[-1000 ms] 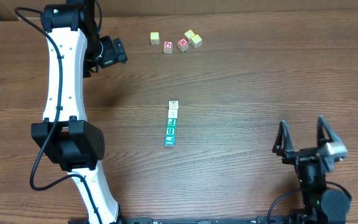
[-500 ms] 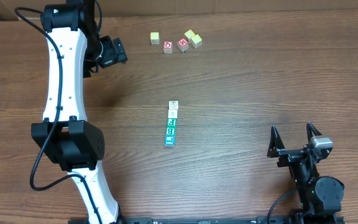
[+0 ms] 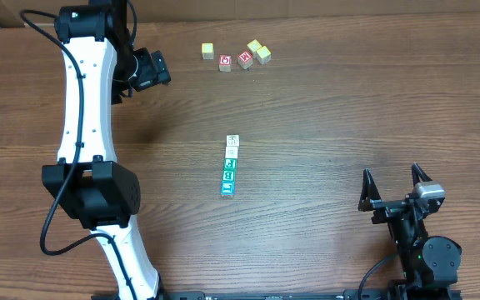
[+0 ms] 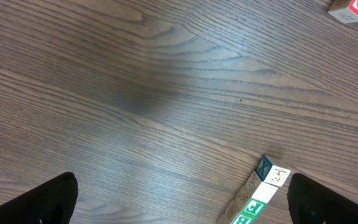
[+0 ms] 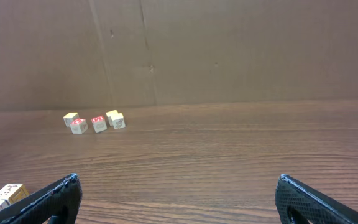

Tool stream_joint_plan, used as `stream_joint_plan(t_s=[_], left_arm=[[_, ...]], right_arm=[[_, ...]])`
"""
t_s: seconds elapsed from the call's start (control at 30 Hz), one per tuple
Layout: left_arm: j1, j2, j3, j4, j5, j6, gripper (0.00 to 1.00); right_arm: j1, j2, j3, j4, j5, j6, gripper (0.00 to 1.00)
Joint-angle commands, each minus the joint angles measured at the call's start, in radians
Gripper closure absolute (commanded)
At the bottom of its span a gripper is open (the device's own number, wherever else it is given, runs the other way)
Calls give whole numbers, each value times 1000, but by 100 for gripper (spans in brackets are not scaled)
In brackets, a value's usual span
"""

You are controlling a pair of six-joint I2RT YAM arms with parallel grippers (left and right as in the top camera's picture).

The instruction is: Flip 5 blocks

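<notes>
Five tiny blocks [image 3: 230,165]: whitish, green, blue

Overhead view: the right gripper [image 3: 391,172], jaws spread wide, has shifted slightly toward nine o'clock since a second ago. It now looks smaller, as it is lower toward the table.

The white left arm [image 3: 86,125] stretches far forward, the left gripper [image 3: 152,69] turned inward, its jaws spread wide. The right arm [image 3: 430,252] sits folded near its base, the right gripper [image 3: 391,177] likewise wide open.
</notes>
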Motion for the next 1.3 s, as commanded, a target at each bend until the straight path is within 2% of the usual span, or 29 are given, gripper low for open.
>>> stream_joint_plan(t_s=[0.0, 0.67, 1.07, 1.27], left_arm=[[-6, -5, 4, -2, 1, 9, 0], [-8, -23, 4, -1, 0, 9, 0], [-10, -336, 4, -2, 0, 9, 0], [-11, -436, -43, -3, -5, 13, 0]], right_arm=[[-7, -9, -11, 5, -5, -6, 0], [-7, -9, -11, 5, -5, -6, 0], [-7, -9, -11, 5, -5, -6, 0], [-7, -9, -11, 5, -5, -6, 0]])
